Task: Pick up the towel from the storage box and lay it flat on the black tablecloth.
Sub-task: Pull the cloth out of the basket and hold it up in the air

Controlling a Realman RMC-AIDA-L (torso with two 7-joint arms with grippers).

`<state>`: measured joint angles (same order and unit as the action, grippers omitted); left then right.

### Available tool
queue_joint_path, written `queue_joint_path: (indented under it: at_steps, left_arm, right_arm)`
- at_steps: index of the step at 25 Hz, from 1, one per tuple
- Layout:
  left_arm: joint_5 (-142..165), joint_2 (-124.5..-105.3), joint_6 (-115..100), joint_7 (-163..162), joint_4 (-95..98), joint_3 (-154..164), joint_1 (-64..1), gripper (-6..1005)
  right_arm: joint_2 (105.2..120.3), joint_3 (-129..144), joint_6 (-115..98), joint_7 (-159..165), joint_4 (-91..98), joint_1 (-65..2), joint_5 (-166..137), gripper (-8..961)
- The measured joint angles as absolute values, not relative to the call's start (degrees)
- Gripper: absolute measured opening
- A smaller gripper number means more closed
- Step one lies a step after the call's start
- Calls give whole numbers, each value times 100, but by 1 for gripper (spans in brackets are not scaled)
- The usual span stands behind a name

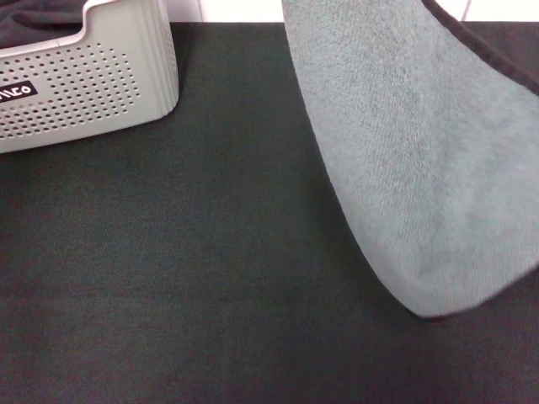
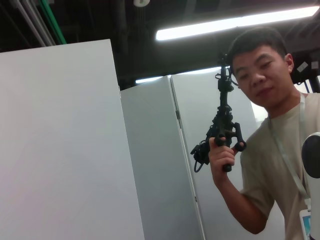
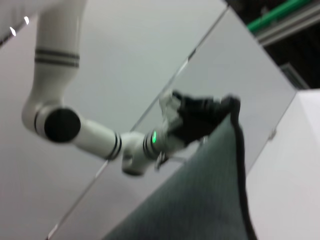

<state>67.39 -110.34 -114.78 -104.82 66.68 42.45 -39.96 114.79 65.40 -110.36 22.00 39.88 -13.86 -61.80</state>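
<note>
The grey-green towel (image 1: pixel 421 168) with dark edge trim hangs from above on the right, and its rounded lower end reaches down to just over the black tablecloth (image 1: pixel 210 278). The light grey storage box (image 1: pixel 93 84) stands at the far left. Neither gripper shows in the head view. In the right wrist view my left gripper (image 3: pixel 222 107) is raised high and shut on the top corner of the towel (image 3: pixel 200 200), which stretches from there toward the camera. My right gripper's own fingers are out of view.
A dark cloth (image 1: pixel 42 21) lies inside the box. White panels (image 2: pixel 60 150) and a person (image 2: pixel 270 130) holding a black handheld device show in the left wrist view, away from the table.
</note>
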Motion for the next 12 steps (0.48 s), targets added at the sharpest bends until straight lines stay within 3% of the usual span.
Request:
queue_joint_path:
  at_steps: [12]
  left_arm:
    - [6742,-11075,-11478,-10265,6565,4245,-3981,13]
  right_arm:
    - [11478,6379,-12085,2105,3486,-1605,-6316,758]
